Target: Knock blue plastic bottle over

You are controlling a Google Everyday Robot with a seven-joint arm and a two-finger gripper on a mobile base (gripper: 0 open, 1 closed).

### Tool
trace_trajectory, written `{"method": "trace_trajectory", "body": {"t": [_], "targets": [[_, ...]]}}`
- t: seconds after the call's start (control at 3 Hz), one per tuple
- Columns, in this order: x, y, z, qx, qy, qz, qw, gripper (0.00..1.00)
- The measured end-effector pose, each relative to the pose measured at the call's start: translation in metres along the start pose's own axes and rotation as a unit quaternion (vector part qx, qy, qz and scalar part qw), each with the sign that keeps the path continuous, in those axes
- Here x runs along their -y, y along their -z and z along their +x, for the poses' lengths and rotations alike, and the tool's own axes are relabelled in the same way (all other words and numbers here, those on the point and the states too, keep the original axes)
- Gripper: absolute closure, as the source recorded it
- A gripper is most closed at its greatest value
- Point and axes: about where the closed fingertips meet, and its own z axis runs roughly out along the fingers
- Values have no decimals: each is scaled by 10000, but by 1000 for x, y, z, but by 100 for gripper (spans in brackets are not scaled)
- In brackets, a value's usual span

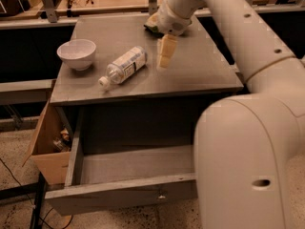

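On the counter (pixel 205 73), the blue plastic bottle (pixel 125 66) lies on its side between the bowl (pixel 76 54) and the hand (pixel 163 56), which hangs just beside it, wide or narrow I cannot tell; the knock looks done, so next is only lifting clear without rolling it.

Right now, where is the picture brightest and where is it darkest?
Camera view: brightest on the pale arm in front and the white bowl. Camera view: darkest under the table top, above the open drawer. Camera view: the bottle, lying on its side, and the gripper, hanging above the table just right of it, sit in dim, warm light.
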Motion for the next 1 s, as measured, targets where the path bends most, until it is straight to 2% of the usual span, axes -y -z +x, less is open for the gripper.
{"method": "trace_trajectory", "body": {"t": [0.33,0.67,1.0], "targets": [[12,44,30,1116,-1242,694,9835,0],[10,88,75,1873,-2598,1326,9380,0],[15,100,101,1964,-3021,1658,9180,0]]}}
